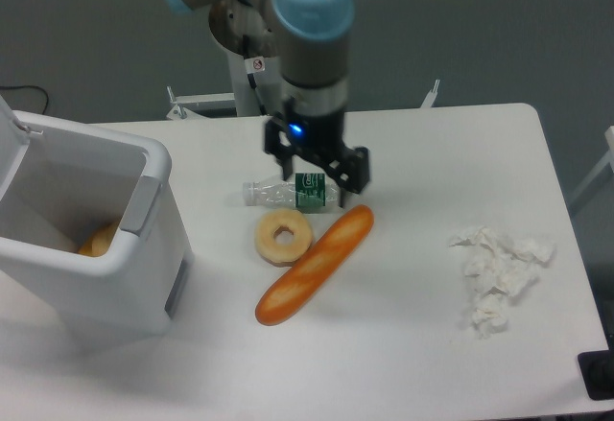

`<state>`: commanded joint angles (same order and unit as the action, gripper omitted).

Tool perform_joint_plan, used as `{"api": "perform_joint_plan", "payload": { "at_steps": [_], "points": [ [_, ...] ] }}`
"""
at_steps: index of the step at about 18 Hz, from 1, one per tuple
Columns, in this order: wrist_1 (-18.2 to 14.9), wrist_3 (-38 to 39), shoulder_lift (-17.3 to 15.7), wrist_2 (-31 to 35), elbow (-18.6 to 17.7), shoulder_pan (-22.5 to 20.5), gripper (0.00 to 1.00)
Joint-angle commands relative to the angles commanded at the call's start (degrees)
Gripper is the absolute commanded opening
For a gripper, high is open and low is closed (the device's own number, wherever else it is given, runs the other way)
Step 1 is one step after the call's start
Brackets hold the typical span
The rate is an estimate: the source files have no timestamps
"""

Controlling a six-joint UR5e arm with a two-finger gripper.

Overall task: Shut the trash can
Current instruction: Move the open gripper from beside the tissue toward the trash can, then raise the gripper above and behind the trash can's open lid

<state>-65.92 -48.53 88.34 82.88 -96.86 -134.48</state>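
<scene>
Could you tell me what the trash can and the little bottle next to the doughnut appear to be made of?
The trash can looks like moulded white plastic, smooth and slightly glossy, with rounded corners and a grey latch tab. The bottle seems to be thin clear plastic: the table shows through it, and it has a green label.
</scene>
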Motion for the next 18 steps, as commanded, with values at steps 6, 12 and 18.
{"api": "perform_joint_plan", "payload": {
  "at_steps": [6,12,18],
  "points": [
    [0.1,8.6,-4.3,-3.2,1.0,4.1,1.00],
    [0.0,15.4,-6.8,-6.9,0.3,12.0,1.00],
    [-1.9,18.8,-7.8,-13.1,0.2,17.6,1.00]
  ]
}}
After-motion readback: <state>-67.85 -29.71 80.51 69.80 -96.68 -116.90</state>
